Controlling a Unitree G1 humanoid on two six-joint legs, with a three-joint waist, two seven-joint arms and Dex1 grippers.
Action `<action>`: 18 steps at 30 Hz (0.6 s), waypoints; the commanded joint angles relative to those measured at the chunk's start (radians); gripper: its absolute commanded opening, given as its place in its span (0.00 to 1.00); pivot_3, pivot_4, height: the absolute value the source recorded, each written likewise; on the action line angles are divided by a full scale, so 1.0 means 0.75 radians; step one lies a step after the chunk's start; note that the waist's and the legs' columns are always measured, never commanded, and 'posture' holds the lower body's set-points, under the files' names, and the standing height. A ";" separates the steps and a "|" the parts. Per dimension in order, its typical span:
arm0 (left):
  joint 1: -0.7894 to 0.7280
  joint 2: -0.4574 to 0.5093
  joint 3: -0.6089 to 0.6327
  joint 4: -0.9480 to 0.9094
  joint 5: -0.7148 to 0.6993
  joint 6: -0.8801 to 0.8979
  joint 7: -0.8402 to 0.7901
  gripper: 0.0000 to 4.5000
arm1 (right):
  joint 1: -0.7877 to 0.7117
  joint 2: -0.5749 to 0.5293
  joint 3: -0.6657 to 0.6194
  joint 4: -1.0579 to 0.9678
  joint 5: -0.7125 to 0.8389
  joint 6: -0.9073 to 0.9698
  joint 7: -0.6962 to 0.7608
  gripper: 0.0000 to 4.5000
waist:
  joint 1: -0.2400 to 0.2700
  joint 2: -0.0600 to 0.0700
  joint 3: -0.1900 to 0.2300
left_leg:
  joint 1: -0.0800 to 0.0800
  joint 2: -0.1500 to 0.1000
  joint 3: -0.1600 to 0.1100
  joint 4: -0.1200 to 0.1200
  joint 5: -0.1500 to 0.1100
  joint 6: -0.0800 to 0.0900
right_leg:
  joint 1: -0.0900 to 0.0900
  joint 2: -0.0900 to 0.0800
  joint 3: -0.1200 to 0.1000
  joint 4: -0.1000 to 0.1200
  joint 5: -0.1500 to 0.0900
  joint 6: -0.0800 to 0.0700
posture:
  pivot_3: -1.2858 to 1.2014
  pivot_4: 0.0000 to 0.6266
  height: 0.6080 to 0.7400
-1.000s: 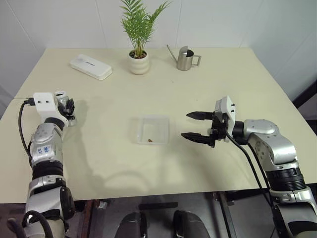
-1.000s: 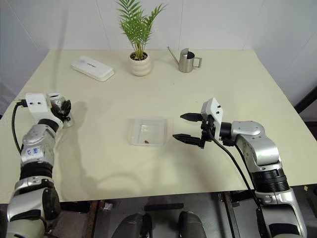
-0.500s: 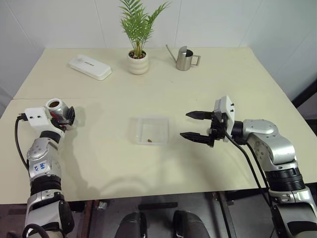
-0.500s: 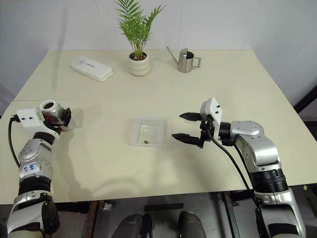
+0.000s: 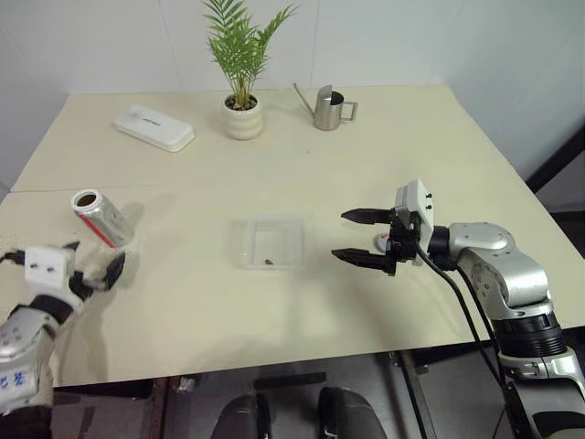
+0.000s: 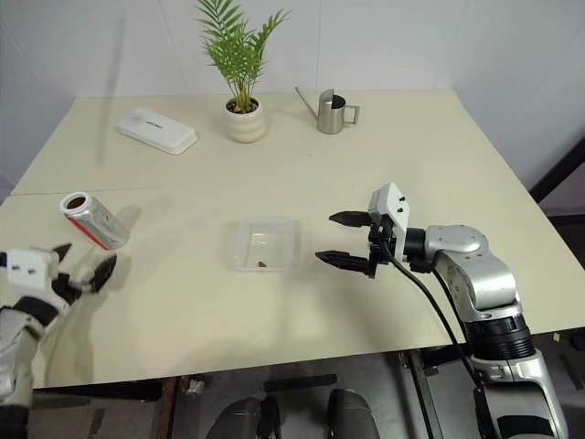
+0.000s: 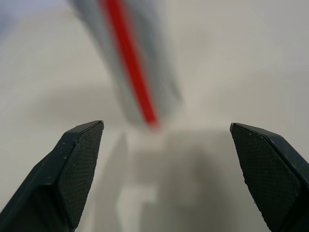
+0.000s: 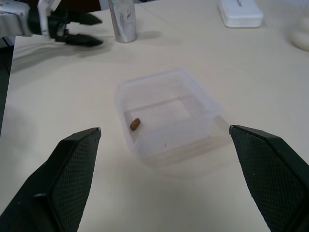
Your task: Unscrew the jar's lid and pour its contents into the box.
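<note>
1. Bench (image 5: 384,146), pale and broad, carries everything; taking the box as the centre of a clock face with 12 at the far wall, a potted plant (image 5: 241,101) stands at about 12, a steel watering can (image 5: 326,108) at 1 and a flat white case (image 5: 154,127) at 11, all well apart from the work.
2. Right hand (image 5: 360,236) hangs just beside the box at 3 o'clock, pointing across at it, its two black fingers spread wide and holding nothing.
3. Left hand (image 6: 78,265) is at about 8 o'clock near the bench's near-left edge, fingers apart and empty, close to the jar but clear of it.
4. Box (image 5: 267,241), clear and shallow, sits mid-bench with one small brown bit (image 8: 134,124) lying inside by a wall.
5. Jar (image 5: 101,216) rests at 9 o'clock, well apart from the box, with its open mouth showing and a red stripe down its side; whether it leans or stands true I cannot tell.
6. Lid (image 5: 382,242), small and pale, seems to lie on the bench just behind the right hand.
7. Judged from this, unscrewing and pouring look done and the jar is set aside; what seems left is for both arms to draw clear without knocking the jar.
</note>
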 commanded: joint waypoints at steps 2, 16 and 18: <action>-0.004 0.094 -0.007 -0.216 -0.056 -0.043 -0.165 0.99 | 0.009 -0.058 -0.045 -0.049 0.022 -0.027 0.057 1.00 | 0.018 -0.001 0.000 | 0.000 0.000 -0.003 0.000 0.000 -0.001 | 0.000 -0.001 -0.002 -0.002 -0.001 -0.002 | 0.52 0.24 1.00; -0.400 0.218 -0.252 -0.265 -0.242 -0.050 -0.745 0.99 | 0.035 -0.166 -0.126 -0.005 -0.018 -0.189 0.090 1.00 | 0.003 0.000 0.000 | 0.001 0.005 0.008 -0.003 0.003 0.005 | -0.001 0.008 -0.009 -0.001 0.000 -0.004 | 0.52 0.24 1.00; -0.450 0.214 -0.263 -0.199 -0.235 -0.056 -0.771 0.99 | 0.046 -0.181 -0.145 -0.019 -0.010 -0.184 0.088 1.00 | 0.001 0.000 0.000 | 0.002 0.005 0.011 -0.002 0.003 0.005 | -0.001 0.010 -0.007 -0.001 0.000 -0.004 | 0.52 0.24 1.00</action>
